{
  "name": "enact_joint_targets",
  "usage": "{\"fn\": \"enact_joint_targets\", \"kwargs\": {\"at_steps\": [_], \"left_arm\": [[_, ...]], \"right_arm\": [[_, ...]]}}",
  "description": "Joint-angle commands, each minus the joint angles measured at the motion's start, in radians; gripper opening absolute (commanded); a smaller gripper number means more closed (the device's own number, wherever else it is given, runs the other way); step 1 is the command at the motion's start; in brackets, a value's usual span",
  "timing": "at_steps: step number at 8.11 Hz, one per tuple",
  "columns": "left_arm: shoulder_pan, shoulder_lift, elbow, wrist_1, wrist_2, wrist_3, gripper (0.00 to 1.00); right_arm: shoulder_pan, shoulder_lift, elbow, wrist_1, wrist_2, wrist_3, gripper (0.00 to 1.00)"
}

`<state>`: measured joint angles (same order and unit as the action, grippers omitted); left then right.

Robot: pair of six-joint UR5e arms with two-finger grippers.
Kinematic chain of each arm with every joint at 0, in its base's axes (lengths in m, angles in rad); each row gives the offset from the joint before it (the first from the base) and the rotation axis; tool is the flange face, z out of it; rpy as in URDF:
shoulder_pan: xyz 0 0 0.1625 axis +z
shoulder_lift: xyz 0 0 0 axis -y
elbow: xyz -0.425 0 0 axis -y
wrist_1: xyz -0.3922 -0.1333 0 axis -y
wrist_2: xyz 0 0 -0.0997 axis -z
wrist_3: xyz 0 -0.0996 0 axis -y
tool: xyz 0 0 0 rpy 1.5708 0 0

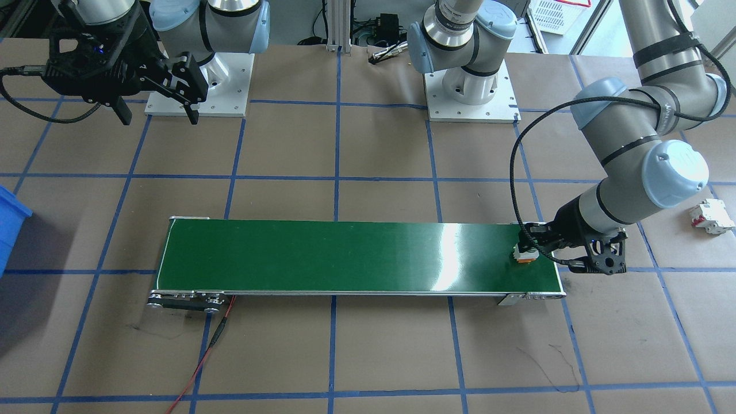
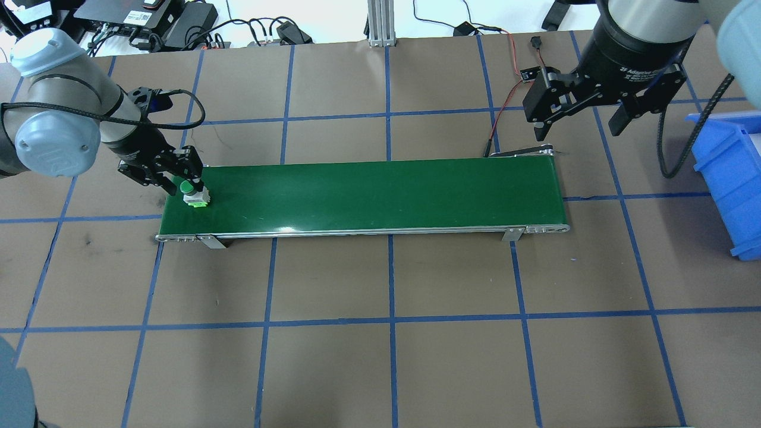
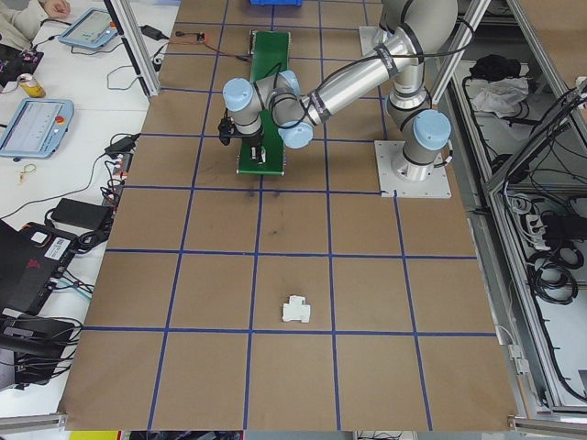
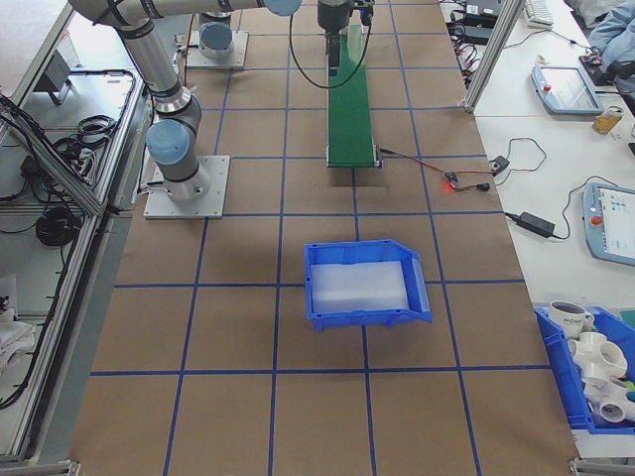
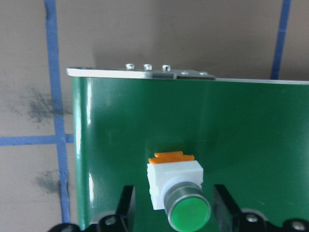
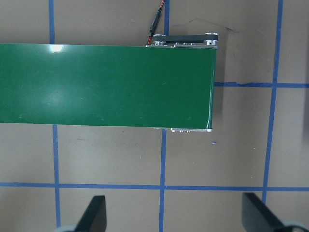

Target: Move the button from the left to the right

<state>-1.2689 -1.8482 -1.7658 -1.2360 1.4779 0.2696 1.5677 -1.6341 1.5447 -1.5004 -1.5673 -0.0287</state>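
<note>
Overhead: left hand (image 2: 178, 178) straddles button (image 2: 194, 195), fingers apart; right hand (image 2: 579, 113) wide.

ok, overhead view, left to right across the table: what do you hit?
left gripper around the button at the belt's left end → green conveyor belt → right gripper, open, above the belt's right end → blue bin at the right edge.

So there's one long green conveyor belt (image 2: 368, 196), one small green-capped push-button switch (image 2: 193, 194) with an orange base, two black two-finger grippers (image 2: 178, 178) (image 2: 579, 116), one blue plastic bin (image 4: 363, 285), and one white rectangular block (image 3: 296, 311).
</note>
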Motion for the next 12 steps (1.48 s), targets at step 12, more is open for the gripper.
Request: {"fn": "enact_joint_targets", "kwargs": {"at_steps": [12], "left_arm": [[-0.138, 0.397, 0.005, -0.273, 0.076, -0.139, 1.0]], "right_arm": [[-0.008, 0.293, 0.078, -0.275, 0.098, 0.003, 1.0]]}}
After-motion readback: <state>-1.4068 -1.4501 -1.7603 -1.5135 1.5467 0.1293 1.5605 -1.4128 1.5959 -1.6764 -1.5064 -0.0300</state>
